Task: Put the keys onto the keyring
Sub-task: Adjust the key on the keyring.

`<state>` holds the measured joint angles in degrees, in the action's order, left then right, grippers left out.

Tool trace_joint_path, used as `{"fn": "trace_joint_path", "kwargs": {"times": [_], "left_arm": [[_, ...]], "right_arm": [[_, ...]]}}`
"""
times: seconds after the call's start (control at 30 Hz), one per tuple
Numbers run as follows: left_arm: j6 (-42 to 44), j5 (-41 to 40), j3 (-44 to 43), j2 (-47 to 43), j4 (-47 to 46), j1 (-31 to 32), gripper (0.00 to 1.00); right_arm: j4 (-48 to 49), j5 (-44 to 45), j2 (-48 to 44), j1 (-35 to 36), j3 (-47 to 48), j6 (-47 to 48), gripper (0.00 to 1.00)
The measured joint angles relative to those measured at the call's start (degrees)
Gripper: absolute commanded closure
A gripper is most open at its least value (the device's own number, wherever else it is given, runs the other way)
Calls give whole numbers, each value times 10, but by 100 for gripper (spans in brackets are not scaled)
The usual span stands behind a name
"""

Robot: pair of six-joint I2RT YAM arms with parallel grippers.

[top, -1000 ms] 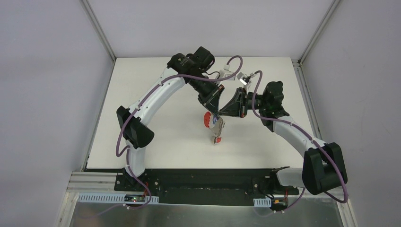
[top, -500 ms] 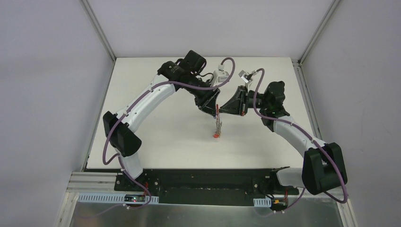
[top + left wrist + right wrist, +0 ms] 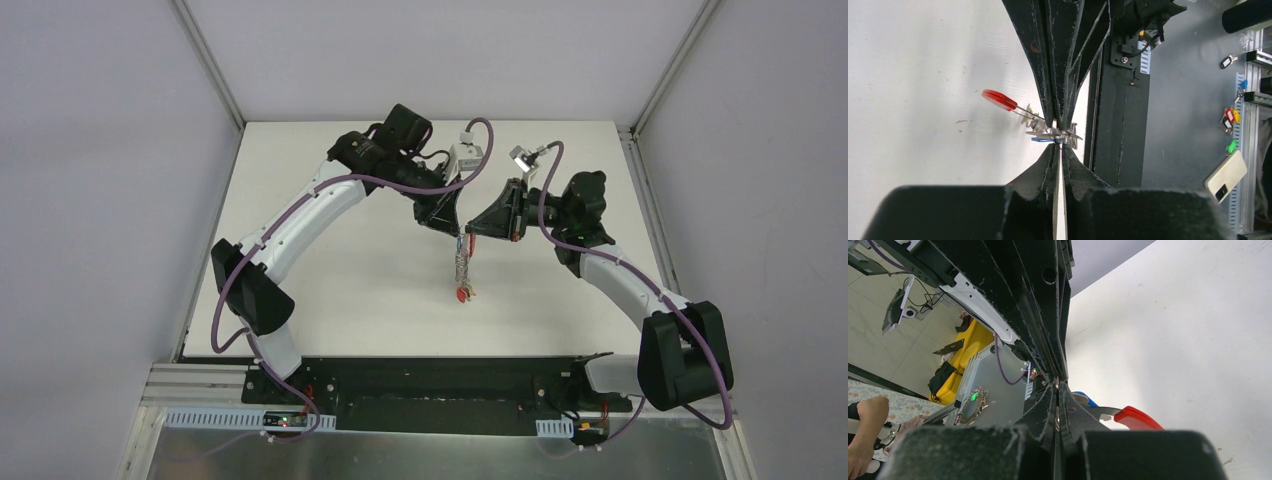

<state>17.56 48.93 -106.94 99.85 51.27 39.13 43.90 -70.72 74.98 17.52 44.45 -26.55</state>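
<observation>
The left gripper and right gripper meet tip to tip, and both pairs of jaws are clenched on the keyring between them. Its metal ring sits at the fingertips, and a red-tagged key juts out sideways. A blue-tagged key hangs just beside the pinch, above the table.

From where I stand no word, number or brand can be made out anywhere, with the coloured tags of the keys and the keyring too small and blurred to show any lettering
</observation>
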Motion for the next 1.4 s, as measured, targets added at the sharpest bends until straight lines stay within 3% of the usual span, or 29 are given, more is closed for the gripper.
{"fn": "trace_joint_path", "kwargs": {"times": [0.13,0.6,0.93,1.4], "left_arm": [[-3,7,3,0,-1,-2,100],[-25,20,17,7,-13,-1,100],[5,-6,16,5,-3,-2,71],[36,-29,16,2,-26,8,70]], "right_arm": [[0,11,0,-3,0,-1,100],[0,37,0,-10,0,-3,100],[0,30,0,-16,0,-3,100],[2,23,10,-17,0,-7,100]]}}
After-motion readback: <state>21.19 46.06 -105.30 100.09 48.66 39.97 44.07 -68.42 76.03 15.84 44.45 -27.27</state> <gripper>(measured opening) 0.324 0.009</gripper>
